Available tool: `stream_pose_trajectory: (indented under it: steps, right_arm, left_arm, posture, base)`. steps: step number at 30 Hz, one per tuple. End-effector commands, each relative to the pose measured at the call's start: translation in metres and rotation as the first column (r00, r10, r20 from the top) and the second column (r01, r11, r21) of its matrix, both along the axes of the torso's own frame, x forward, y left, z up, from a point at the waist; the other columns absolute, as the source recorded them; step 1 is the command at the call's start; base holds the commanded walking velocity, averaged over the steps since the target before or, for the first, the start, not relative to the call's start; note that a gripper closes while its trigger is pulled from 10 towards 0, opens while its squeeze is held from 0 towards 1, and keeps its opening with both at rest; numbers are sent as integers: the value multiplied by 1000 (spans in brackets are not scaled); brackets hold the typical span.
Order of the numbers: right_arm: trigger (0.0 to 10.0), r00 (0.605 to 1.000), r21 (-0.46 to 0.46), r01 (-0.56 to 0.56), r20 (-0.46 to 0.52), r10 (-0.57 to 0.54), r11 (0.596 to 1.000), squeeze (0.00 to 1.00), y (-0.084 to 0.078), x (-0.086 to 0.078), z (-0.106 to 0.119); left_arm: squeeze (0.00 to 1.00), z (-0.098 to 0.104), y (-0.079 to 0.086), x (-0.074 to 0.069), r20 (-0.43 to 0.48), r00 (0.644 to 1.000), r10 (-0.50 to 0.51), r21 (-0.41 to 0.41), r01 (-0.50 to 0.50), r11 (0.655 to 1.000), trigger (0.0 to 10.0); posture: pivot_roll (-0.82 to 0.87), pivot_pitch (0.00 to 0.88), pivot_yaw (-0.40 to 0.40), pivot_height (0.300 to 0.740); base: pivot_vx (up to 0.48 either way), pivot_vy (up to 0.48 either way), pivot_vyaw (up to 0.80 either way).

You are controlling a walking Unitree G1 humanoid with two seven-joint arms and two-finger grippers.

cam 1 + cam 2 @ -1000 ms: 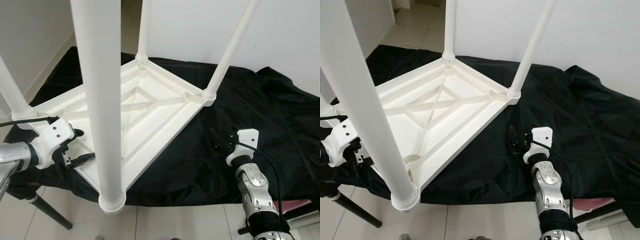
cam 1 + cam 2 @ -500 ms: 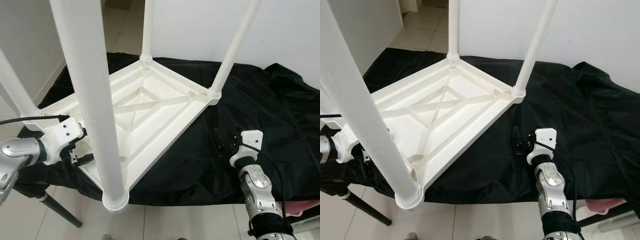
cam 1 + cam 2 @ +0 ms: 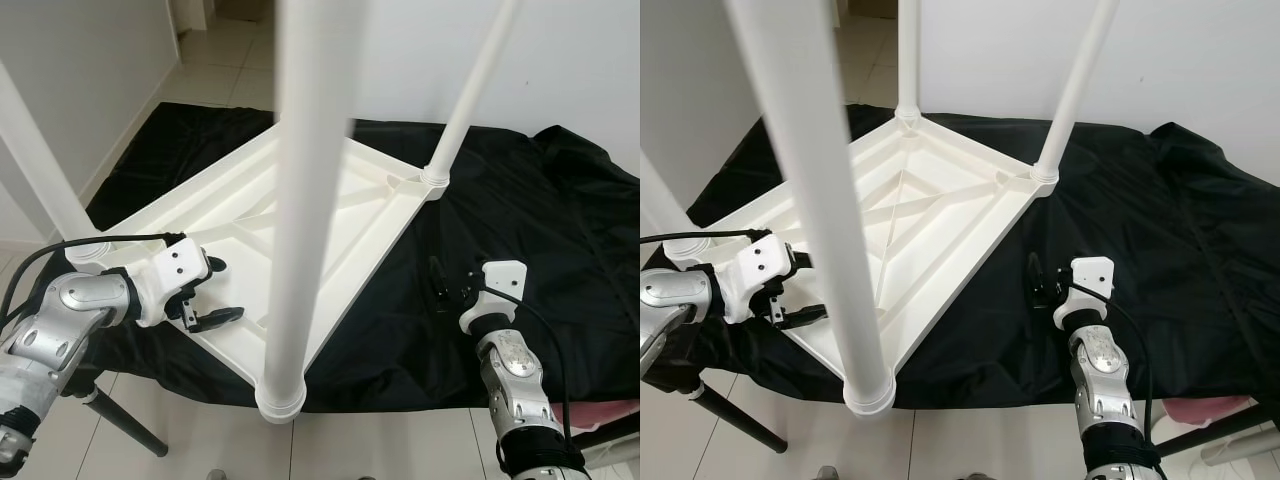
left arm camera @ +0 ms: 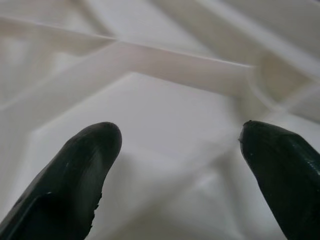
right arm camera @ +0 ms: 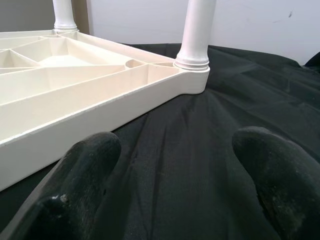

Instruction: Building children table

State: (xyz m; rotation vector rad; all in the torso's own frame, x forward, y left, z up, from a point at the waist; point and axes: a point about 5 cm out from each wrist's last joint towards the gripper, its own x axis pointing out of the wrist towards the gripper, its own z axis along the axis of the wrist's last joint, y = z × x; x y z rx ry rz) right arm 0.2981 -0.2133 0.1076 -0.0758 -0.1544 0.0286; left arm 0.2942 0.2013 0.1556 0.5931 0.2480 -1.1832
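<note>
The white children's table (image 3: pixel 300 215) lies upside down on a black cloth (image 3: pixel 560 260), its four legs (image 3: pixel 305 200) pointing up. The left tool (image 3: pixel 215 318) hovers at the table's near edge with its fingers spread wide over the ribbed underside. The right tool (image 3: pixel 440 285) rests low over the cloth beside the table, fingers also wide apart.

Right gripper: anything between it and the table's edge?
Nothing but bare black cloth separates the open right gripper from the upturned white table; the right wrist view shows this best.
</note>
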Motion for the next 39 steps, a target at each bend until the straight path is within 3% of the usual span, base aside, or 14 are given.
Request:
stream_pose_trajectory:
  steps: [1, 9, 17, 21, 29, 33, 39]
  right_arm:
    - [10000, 1000, -9, 5, 2, -5, 1000, 0, -2, 1, 1]
    - [10000, 1000, -6, 6, -2, -6, 1000, 0, -2, 0, -1]
    - [10000, 1000, -4, -7, -1, 7, 1000, 0, 3, 4, 0]
    - [10000, 1000, -6, -20, 4, 20, 1000, 0, 6, 9, 2]
    - [10000, 1000, -6, -23, 9, 23, 1000, 0, 8, 12, 4]
    - [10000, 1000, -7, -23, 11, 23, 1000, 0, 9, 12, 4]
    - [10000, 1000, -10, 0, 4, 0, 1000, 0, 2, 8, 0]
  left_arm:
    - [0, -3, -3, -4, -55, 995, -83, 17, 85, 996, 10000]
    - [0, 11, 15, -21, -152, 978, -141, -39, 137, 990, 10000]
    - [0, 3, 11, -13, -119, 987, -104, 2, 105, 994, 10000]
    - [0, -3, 0, 2, -60, 996, -64, 30, 66, 997, 10000]
    - [0, -5, -5, 15, -44, 999, -1, 67, 4, 998, 10000]
    - [0, -7, -4, 15, -54, 998, -14, 87, 19, 996, 10000]
    - [0, 6, 6, 5, -106, 990, -91, -8, 90, 996, 10000]
  posture:
    - [29, 43, -37, 740]
    - [40, 40, -41, 740]
    - [51, 36, -55, 740]
    - [53, 33, -59, 740]
    - [49, 28, -56, 740]
    - [43, 26, -51, 740]
    - [37, 28, -44, 740]
  base:
    - [0, 0, 0]
    - [0, 0, 0]
    - [0, 0, 0]
    - [0, 0, 0]
    - [0, 0, 0]
    - [0, 0, 0]
    - [0, 0, 0]
